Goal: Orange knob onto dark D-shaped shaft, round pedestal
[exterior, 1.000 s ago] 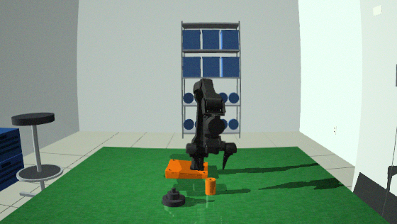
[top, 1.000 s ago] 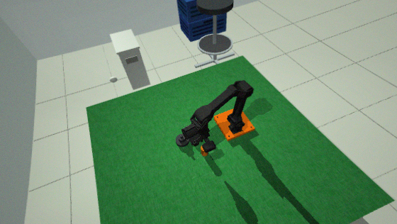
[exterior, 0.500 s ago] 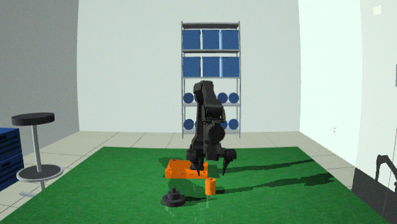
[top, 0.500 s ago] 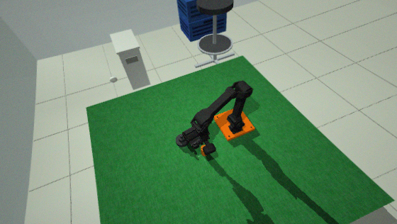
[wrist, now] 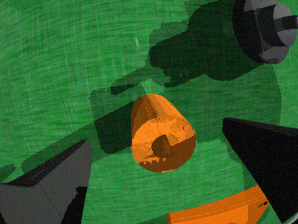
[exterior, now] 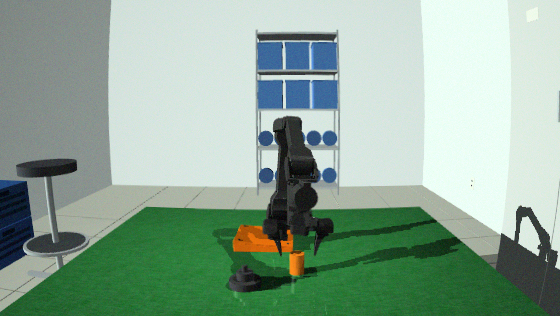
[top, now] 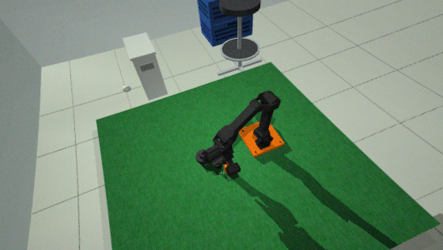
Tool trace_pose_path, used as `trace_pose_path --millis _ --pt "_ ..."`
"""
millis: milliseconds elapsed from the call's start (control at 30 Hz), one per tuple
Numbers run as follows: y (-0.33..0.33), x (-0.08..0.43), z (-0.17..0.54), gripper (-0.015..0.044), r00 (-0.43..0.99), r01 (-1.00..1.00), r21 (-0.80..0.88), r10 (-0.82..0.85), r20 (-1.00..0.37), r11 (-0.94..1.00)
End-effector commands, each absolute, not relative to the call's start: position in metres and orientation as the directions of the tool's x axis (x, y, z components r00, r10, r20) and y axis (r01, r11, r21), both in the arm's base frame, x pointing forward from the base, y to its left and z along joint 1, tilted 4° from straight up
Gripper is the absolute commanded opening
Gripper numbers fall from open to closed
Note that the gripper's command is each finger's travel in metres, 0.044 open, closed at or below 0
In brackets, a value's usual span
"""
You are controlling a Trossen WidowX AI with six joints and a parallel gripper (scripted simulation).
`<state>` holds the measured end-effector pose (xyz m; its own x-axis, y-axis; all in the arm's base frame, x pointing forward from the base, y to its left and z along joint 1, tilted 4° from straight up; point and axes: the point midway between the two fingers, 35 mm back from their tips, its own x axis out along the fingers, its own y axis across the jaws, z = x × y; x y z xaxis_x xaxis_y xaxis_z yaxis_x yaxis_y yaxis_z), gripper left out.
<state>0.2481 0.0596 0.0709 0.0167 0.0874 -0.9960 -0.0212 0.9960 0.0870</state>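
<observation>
The orange knob (top: 225, 166) (exterior: 297, 265) (wrist: 145, 137) stands upright on the green mat, its hole facing up; half its top is shaded. My gripper (exterior: 298, 254) (wrist: 160, 136) is open and empty above the knob. In the wrist view the knob shows between the fingertips, with a gap on each side. The dark round pedestal (top: 201, 157) (exterior: 245, 284) (wrist: 247, 30) stands apart from the knob, left of it in the exterior view and at the wrist view's upper right. Its shaft (exterior: 244, 269) (wrist: 291, 22) points up, bare; its flat side cannot be made out.
The arm's orange base plate (top: 255, 151) (exterior: 250, 244) (wrist: 220, 216) lies behind the knob in the exterior view. Arm shadows cross the green mat (top: 158, 210) (exterior: 150, 240). A stool (top: 240, 32) (exterior: 50, 210) and a white cabinet (top: 148, 71) stand off the mat.
</observation>
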Motion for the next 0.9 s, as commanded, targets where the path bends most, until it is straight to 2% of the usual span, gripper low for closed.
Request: trace_pose_path --millis 0,800,867 --pt "0.059 0.246 0.060 0.0440 0.006 -0.017 0.081 0.081 -0.997 0.997" --pt "0.062 0.243 0.025 0.0440 0.006 -0.017 0.081 0.081 -0.997 0.997" --pt "0.062 0.243 0.025 0.0387 0.006 -0.017 0.081 0.081 -0.997 0.997"
